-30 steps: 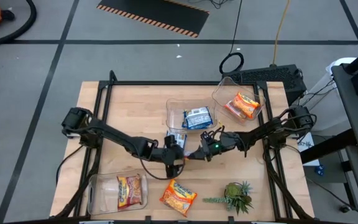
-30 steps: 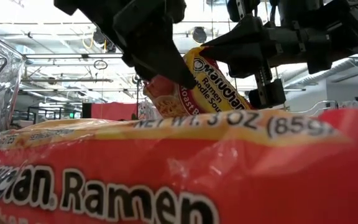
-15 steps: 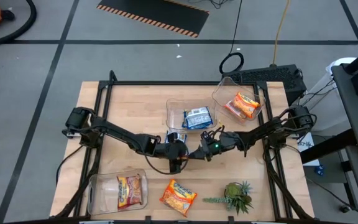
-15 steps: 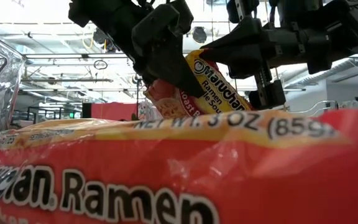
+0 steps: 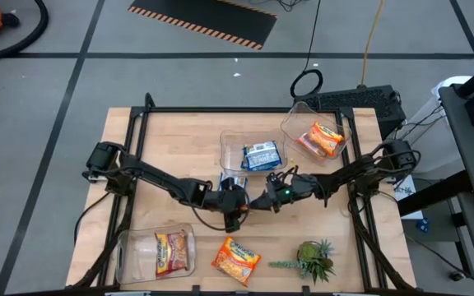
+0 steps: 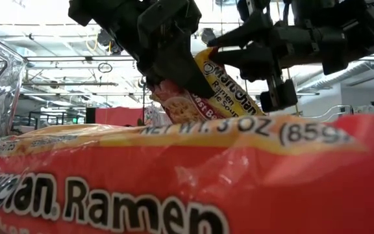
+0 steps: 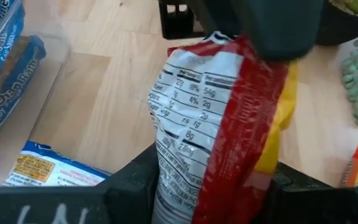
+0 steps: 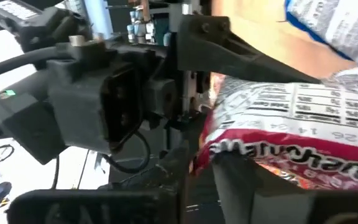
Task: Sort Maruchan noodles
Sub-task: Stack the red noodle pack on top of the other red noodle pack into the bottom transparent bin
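A dark red-brown Maruchan noodle packet (image 7: 229, 124) hangs in the air over the table's middle, between my two grippers. My left gripper (image 5: 235, 205) comes in from the left and is shut on it. My right gripper (image 5: 262, 202) reaches in from the right. Its fingers stand parted above and below the packet's far end (image 6: 204, 60). An orange packet (image 5: 235, 256) lies flat on the table near the front edge and fills the low view (image 6: 174, 182). My left gripper pinches the packet's end nearest it (image 7: 185, 186) between its two fingers, coming slanted down from the table's left. The wrapper bows between the fingers, white label side showing. The packet is clear of the table and slants away toward my right gripper. My right gripper: I cannot tell whether its parted fingers touch the packet's end.
A clear bin with blue packets (image 5: 257, 154) sits just behind the grippers. Another bin, holding an orange packet (image 5: 319, 138), stands at the far right, and a third with a red-brown packet (image 5: 169, 251) at the near left. A small green plant (image 5: 315, 259) stands near right.
My left gripper has moved a little toward my right gripper and has shut on the red-brown packet. My right gripper, shut on the packet's other end a second ago, has parted its fingers. The packet stays in the air.
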Robot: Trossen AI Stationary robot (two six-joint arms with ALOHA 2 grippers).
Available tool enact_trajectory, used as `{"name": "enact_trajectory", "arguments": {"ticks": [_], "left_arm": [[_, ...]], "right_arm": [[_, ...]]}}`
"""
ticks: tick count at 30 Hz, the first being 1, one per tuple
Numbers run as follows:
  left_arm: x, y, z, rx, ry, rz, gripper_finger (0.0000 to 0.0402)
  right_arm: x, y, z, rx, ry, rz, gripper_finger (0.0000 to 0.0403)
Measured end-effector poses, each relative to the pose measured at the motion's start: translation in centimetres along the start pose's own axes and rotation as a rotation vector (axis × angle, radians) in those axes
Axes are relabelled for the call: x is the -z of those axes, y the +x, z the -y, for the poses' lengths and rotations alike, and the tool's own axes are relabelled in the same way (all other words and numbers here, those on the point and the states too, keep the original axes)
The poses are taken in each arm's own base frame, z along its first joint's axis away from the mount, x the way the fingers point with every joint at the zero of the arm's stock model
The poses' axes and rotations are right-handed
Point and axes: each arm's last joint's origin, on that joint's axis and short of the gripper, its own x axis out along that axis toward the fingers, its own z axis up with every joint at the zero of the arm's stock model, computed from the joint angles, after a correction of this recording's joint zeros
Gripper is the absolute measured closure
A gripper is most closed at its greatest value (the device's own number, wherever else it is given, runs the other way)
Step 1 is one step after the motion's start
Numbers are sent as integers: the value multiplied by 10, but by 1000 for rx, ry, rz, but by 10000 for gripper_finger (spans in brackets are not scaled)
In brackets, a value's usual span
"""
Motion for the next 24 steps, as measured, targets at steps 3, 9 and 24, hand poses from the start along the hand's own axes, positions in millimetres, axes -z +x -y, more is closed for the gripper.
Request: {"name": "enact_trajectory", "arguments": {"ticks": [3, 9, 24], "left_arm": [[-2, -3, 4, 10, -23, 17, 251], [-10, -21, 14, 56, -64, 57, 250], [-24, -101, 20, 115, -107, 37, 250]], "right_arm": [[1, -2, -7, -26, -21, 11, 315], [2, -10, -25, -101, -116, 69, 286], [5, -28, -54, -170, -293, 136, 284]]}}
